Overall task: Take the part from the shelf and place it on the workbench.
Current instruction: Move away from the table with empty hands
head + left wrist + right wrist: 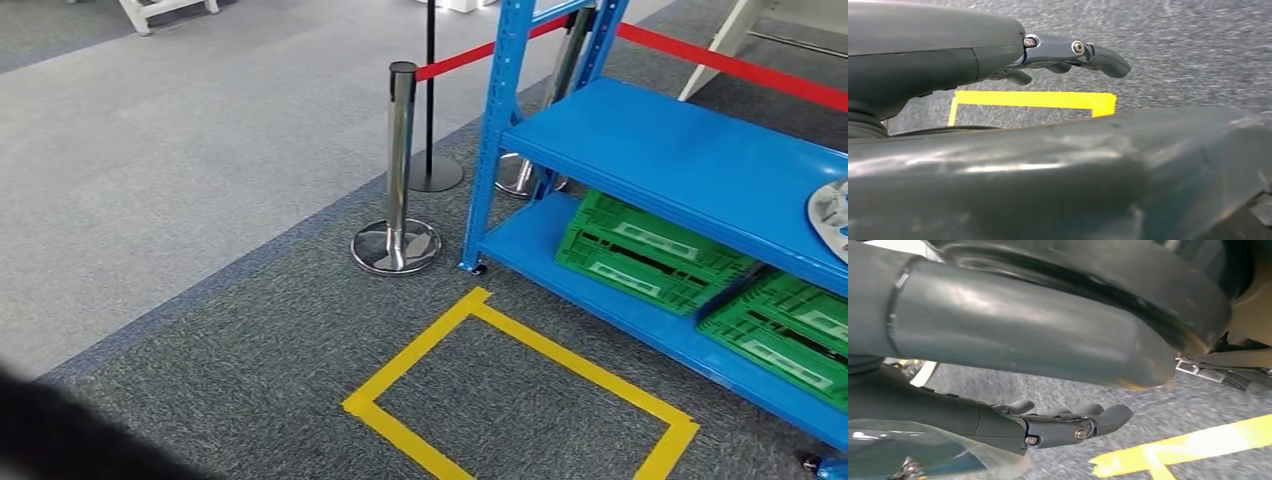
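Fingers on my left hand (1068,57) and right hand (1058,422) hang loosely extended, holding nothing, so the part (832,215) remains unretrieved on the blue shelf (660,150) at three o'clock.

four green crates (648,250), two chrome posts (398,170).

shelf (690,150) top open | crates (650,250) fill lower tier | stanchion (398,170) beside upright, possibly clear
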{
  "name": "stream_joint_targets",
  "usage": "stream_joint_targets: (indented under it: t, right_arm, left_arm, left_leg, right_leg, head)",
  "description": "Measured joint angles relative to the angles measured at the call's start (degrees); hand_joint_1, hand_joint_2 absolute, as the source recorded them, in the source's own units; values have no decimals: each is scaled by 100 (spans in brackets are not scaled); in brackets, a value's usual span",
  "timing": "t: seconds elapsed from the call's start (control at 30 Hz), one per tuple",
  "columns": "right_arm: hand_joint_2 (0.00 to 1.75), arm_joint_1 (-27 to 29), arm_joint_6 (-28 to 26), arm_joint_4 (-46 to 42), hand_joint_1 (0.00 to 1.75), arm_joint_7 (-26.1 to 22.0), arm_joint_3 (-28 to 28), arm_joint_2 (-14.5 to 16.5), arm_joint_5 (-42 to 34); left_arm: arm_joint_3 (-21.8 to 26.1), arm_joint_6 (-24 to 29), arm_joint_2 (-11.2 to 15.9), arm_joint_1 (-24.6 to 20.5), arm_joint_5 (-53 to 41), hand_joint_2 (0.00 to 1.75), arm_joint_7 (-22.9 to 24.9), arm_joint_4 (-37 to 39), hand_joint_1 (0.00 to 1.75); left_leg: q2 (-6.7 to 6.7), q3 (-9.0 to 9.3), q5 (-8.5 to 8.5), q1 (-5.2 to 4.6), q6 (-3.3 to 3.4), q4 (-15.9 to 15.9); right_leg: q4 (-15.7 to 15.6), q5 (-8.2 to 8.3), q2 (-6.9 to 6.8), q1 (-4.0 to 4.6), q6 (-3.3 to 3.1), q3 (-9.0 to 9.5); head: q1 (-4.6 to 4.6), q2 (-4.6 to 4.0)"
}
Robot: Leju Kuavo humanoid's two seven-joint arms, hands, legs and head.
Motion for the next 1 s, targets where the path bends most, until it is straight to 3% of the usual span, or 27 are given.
stream_joint_targets:
  t: [0.03,0.1,0.13,0.2,0.27,0.33,0.4,0.43,0.47,0.5,0.57,0.63,0.7,0.73,0.8,0.87,0.9,0.93,0.97,1.0]
  right_arm:
    - [0,0,-2,0,0,4,0,-5,7]
    - [0,-24,-5,0,0,13,1,-10,22]
    - [0,-32,-7,0,0,17,2,-10,30]
    - [0,-24,-10,0,0,28,2,-11,44]
    - [0,-14,-12,0,0,41,2,-11,56]
    - [0,-25,-13,0,0,47,2,-10,66]
    - [0,-30,-11,0,0,50,2,-9,74]
    - [0,-25,-11,0,0,56,2,-10,78]
    - [0,-20,-10,0,0,62,2,-10,81]
    - [0,-18,-11,0,0,68,2,-10,86]
    - [0,-26,-13,0,0,79,2,-1,100]
    - [0,-39,-12,1,0,86,2,13,114]
    - [0,-31,-9,2,0,88,2,16,123]
    - [0,-18,-8,2,0,91,2,12,127]
    - [0,-6,-7,2,0,98,2,4,129]
    - [0,-25,-6,2,0,103,2,2,131]
    - [0,-35,-7,2,0,103,2,2,131]
    - [0,-37,-7,2,0,103,2,2,131]
    - [0,-31,-7,2,0,105,2,2,131]
    - [0,-22,-7,2,0,108,2,2,132]
  left_arm:
    - [1,3,-3,-4,1,0,6,0,0]
    - [1,9,-4,-6,1,0,20,0,0]
    - [1,10,-2,-10,2,0,28,0,0]
    - [2,10,-2,-23,17,0,40,0,0]
    - [3,8,-2,-29,37,0,46,0,0]
    - [9,-2,2,-20,55,0,50,0,0]
    - [20,-20,7,-4,79,0,56,0,0]
    - [24,-28,8,0,89,0,61,0,0]
    - [28,-39,8,2,97,0,66,0,0]
    - [31,-48,8,1,101,0,70,0,0]
    - [38,-64,14,3,109,0,81,1,0]
    - [43,-71,23,3,117,0,91,2,0]
    - [45,-72,24,-12,123,0,97,2,0]
    - [46,-71,18,-21,123,0,99,2,0]
    - [49,-64,1,-24,122,0,99,2,0]
    - [51,-57,-8,-10,127,0,102,2,0]
    - [52,-56,-5,1,136,0,111,2,0]
    - [54,-55,-2,7,145,0,121,2,0]
    - [55,-54,-1,8,153,0,132,2,0]
    - [57,-54,-3,5,156,0,144,2,0]
  left_leg:
    - [68,5,-15,-2,-25,17]
    - [174,11,-57,-20,-101,65]
    - [219,22,-70,-28,-140,81]
    - [296,45,-85,-16,-208,89]
    - [137,5,-238,16,-274,259]
    - [-164,-243,-621,37,-316,884]
    - [-288,-575,-931,37,-322,1636]
    - [-301,-661,-937,34,-312,1802]
    - [-313,-654,-822,30,-290,1747]
    - [-348,-554,-613,24,-256,1476]
    - [-614,-250,-179,17,-153,692]
    - [-838,-66,-45,11,-86,230]
    - [-785,-31,-65,5,-70,140]
    - [-713,-18,-45,16,-63,98]
    - [-556,7,-1,48,-34,3]
    - [-375,9,6,48,-14,-22]
    - [-276,7,3,42,-12,-19]
    - [-180,9,-3,39,-13,-17]
    - [-90,11,-10,39,-19,-14]
    - [-12,15,-20,43,-32,-5]
  right_leg:
    - [-420,137,-123,-3,6,249]
    - [-985,272,-287,12,-50,598]
    - [-1064,263,-308,28,-95,629]
    - [-1056,278,-190,41,-190,610]
    - [-1066,311,-88,28,-264,620]
    - [-1070,345,35,22,-316,620]
    - [-1067,357,186,37,-335,611]
    - [-1064,358,268,47,-336,612]
    - [-1062,358,351,56,-336,615]
    - [-1059,358,439,65,-336,620]
    - [-1048,359,606,75,-328,616]
    - [-1033,371,750,66,-293,573]
    - [-1044,398,872,50,-221,505]
    - [-1036,391,868,46,-188,473]
    - [-767,204,615,71,-142,297]
    - [-77,-162,259,74,-104,-40]
    - [283,-302,171,62,-79,-215]
    - [508,-352,120,47,-53,-317]
    - [515,-289,82,29,-28,-305]
    - [292,-133,37,11,-8,-173]
  head:
    - [1,0]
    - [-15,0]
    - [-30,0]
    - [-51,0]
    - [-62,0]
    - [-81,0]
    - [-86,0]
    - [-89,0]
    - [-87,0]
    - [-88,0]
    - [-86,0]
    - [-86,0]
    - [-90,0]
    - [-87,0]
    - [-60,0]
    - [-35,0]
    - [-35,0]
    - [-36,0]
    - [-36,0]
    - [-34,0]
